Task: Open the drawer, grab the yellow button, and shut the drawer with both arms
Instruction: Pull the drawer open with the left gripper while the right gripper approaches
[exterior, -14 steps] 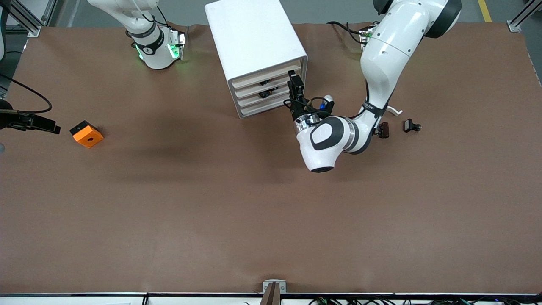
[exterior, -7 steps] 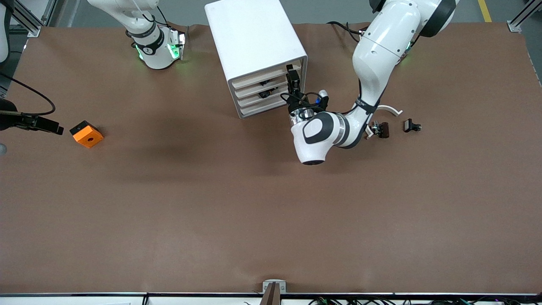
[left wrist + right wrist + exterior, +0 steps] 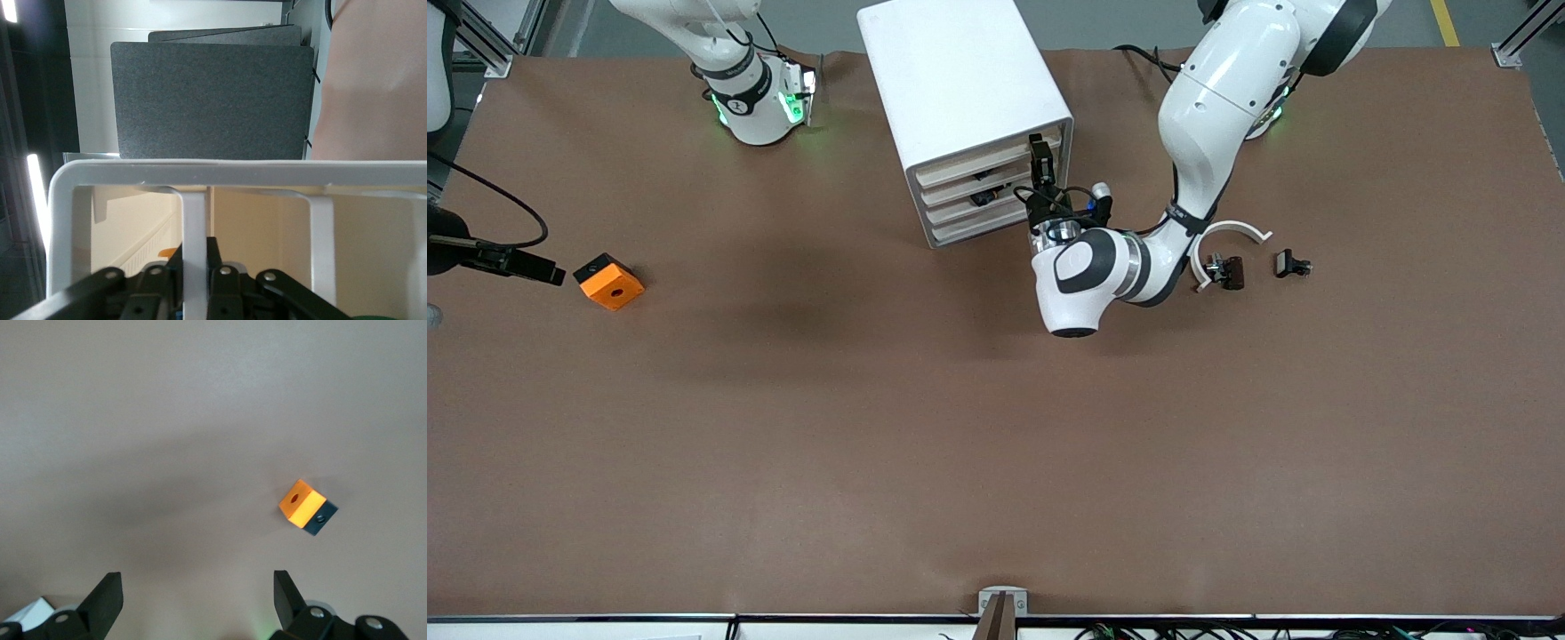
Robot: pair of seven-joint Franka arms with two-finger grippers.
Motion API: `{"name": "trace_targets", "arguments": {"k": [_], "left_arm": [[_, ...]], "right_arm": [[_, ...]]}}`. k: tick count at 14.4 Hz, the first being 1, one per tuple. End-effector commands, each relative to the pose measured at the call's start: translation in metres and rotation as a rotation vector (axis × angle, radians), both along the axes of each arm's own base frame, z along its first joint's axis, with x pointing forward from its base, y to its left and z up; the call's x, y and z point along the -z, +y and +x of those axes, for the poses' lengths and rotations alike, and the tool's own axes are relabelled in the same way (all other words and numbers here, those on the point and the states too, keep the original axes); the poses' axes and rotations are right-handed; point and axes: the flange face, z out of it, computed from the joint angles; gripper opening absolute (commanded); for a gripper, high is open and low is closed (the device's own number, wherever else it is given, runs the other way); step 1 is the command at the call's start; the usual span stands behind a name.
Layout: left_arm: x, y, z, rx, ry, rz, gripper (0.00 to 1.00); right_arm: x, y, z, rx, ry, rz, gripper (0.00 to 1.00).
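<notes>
At upper centre of the front view we see the left gripper [image 3: 1039, 158] clamped on the cream front slat of a shallow white drawer [image 3: 195, 233] in the white rounded box cabinet [image 3: 960, 98]. The right gripper [image 3: 197, 597] waits spread wide above the orange block [image 3: 307, 507]. We cannot spot the button.

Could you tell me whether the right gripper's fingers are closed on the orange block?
No, the right gripper is open, its fingers spread apart above the table, with the orange block lying untouched.
</notes>
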Motion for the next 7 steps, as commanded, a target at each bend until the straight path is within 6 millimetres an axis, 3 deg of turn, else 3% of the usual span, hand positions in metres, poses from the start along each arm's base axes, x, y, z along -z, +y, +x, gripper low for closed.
{"name": "trace_targets", "arguments": {"k": [1,5,7], "left_arm": [[0.000,0.021,0.017,-0.016,-0.016,0.020,0.10],[-0.002,0.047,0.045,-0.082,-0.023,0.020,0.14],[-0.005,0.063,0.061,-0.121,-0.029,0.021,0.14]], "right_arm": [[-0.001,0.037,0.004,0.086,-0.002,-0.002,1.00],[-0.007,0.141,0.003,0.231,-0.022,-0.045,1.00],[-0.008,0.176,0.003,0.311,-0.052,-0.039,1.00]]}}
